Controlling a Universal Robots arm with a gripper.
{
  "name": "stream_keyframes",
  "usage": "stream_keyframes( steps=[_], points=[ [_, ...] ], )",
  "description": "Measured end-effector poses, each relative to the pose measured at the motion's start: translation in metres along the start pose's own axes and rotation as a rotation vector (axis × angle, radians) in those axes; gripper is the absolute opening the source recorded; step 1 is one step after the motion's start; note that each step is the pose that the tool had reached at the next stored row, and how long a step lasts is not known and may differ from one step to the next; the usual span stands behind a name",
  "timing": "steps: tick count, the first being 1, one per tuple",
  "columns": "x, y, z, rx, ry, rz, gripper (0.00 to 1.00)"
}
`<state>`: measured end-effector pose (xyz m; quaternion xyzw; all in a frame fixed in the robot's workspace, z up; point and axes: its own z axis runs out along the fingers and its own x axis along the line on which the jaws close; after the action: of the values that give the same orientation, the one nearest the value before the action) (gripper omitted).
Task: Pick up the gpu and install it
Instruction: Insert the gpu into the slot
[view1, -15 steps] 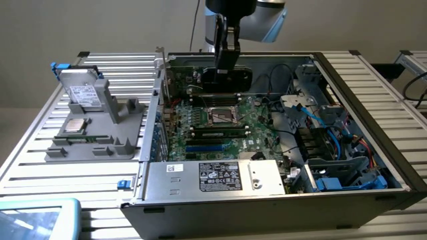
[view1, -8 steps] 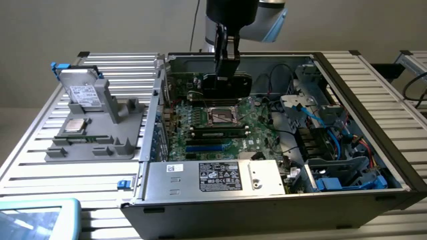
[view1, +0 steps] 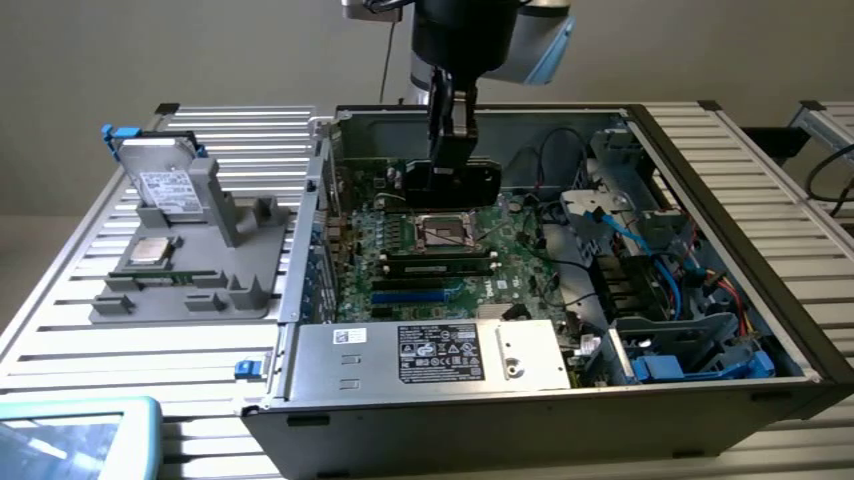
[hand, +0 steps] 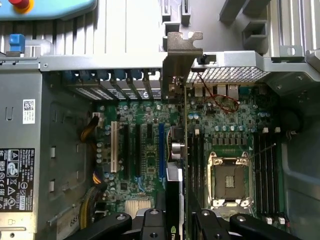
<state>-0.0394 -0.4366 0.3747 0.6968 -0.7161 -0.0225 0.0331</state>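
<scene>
In the exterior view we see the gripper (view1: 451, 158) clamping the gpu (view1: 454, 185) above the motherboard (view1: 427, 272). The wrist view shows us the card edge-on, with its silvery bracket (hand: 181, 62).

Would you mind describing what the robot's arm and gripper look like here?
The arm ends in a glossy black cylinder beside a rounded pale grey joint housing, with a thin dark cable running alongside. The gripper is black; its slim fingers carry round pivot bolts.

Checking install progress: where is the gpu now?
In the exterior view, the gpu is held by the pincer over the motherboard in the open case, near the CPU socket.
</scene>
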Motion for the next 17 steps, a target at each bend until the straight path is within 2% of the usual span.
stream_keyframes(
  steps=[10, 17],
  points=[
    [0.000, -0.0014, 0.0181, -0.0018, -0.0005, 0.000, 0.27],
    [0.005, -0.0025, 0.0297, -0.0168, 0.0000, 0.000, 0.27]
  ],
)
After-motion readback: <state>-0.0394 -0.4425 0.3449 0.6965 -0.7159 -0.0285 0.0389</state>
